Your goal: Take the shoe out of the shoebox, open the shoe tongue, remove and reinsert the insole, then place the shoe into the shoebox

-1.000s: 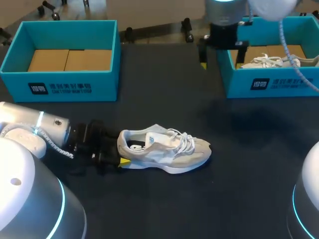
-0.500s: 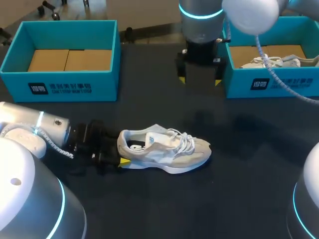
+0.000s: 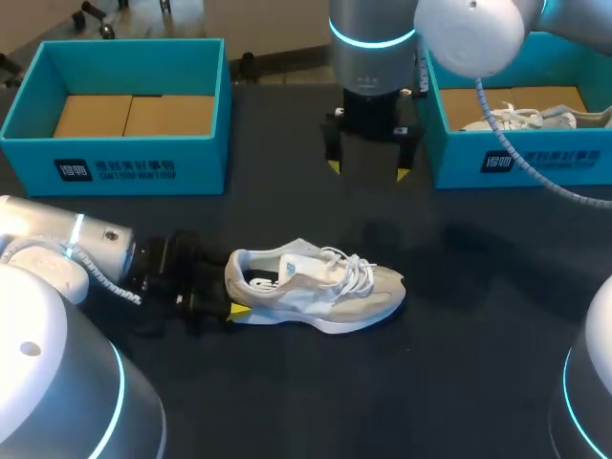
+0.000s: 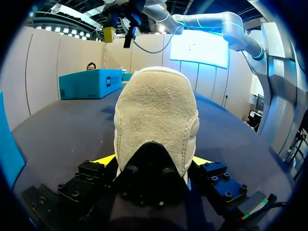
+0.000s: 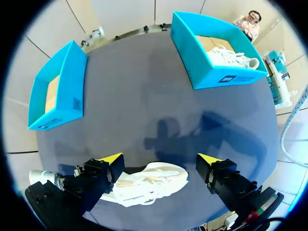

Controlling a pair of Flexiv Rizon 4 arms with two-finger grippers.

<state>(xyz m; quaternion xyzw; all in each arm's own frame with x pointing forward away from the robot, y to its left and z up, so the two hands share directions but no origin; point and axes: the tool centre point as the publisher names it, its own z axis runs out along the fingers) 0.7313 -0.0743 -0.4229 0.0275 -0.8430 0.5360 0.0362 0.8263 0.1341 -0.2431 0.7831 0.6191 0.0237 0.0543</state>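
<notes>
Well apart from both shoeboxes [image 3: 143, 167] [image 3: 535, 161], shoe [image 3: 316, 292] lies, left tool [image 4: 153, 161] clasping heel

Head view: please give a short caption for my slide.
Left pincer grips the heel of the white shoe on the table; open right pincer hangs above.

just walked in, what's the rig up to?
The left gripper is shut on the heel of a white and beige shoe, which lies on its sole on the table in front of the two shoeboxes. The right gripper hangs open above the table, beyond the shoe, holding nothing. The left shoebox shows only its cardboard floor; the right shoebox has a second shoe in it.
</notes>
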